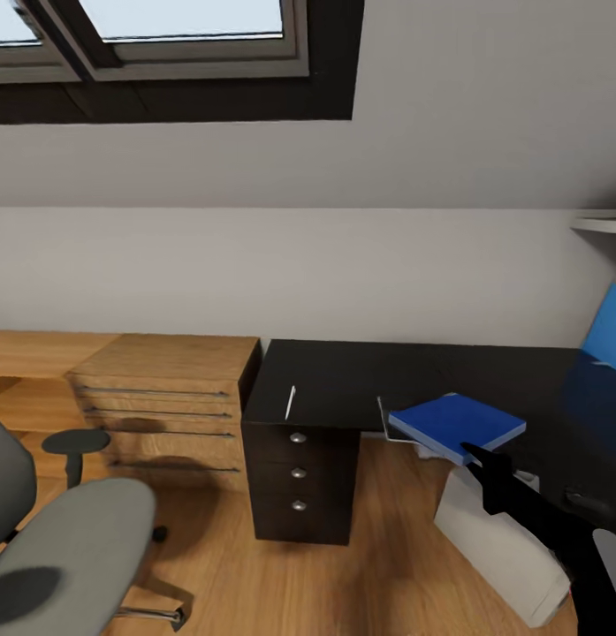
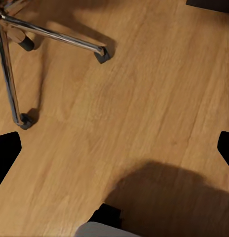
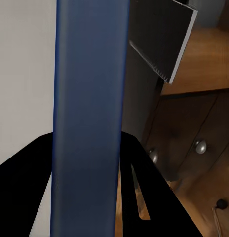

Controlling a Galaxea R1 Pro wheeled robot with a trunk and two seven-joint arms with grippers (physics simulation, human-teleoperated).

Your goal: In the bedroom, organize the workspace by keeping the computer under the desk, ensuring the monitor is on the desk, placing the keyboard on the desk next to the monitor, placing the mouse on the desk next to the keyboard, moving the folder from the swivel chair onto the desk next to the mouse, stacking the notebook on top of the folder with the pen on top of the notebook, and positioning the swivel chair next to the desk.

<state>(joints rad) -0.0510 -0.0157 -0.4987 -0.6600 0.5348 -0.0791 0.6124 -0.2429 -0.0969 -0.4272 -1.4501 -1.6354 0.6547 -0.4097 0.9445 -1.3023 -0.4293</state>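
My right gripper [image 1: 474,452] is shut on the bright blue folder [image 1: 456,422], holding it flat just above the inner corner of the black-topped desk [image 1: 343,380]. In the right wrist view the folder [image 3: 90,123] runs as a blue band between the black fingers [image 3: 25,177]. A thin grey-edged flat slab [image 3: 161,34] juts out beside it; I cannot tell what it is. The light grey computer [image 1: 502,548] stands on the floor under the desk. The swivel chair [image 1: 69,539] is at the lower left, apart from the desk. My left gripper [image 2: 114,148] hangs open over the wood floor by the chair's chrome base [image 2: 50,34].
The desk's black drawers with silver knobs [image 1: 298,473] face me. A low wooden shelf unit [image 1: 157,397] adjoins the desk on the left. A thin pale stick [image 1: 290,402] lies on the desk top. A bright blue panel [image 1: 608,336] stands at the right edge. The skylight [image 1: 166,44] is overhead.
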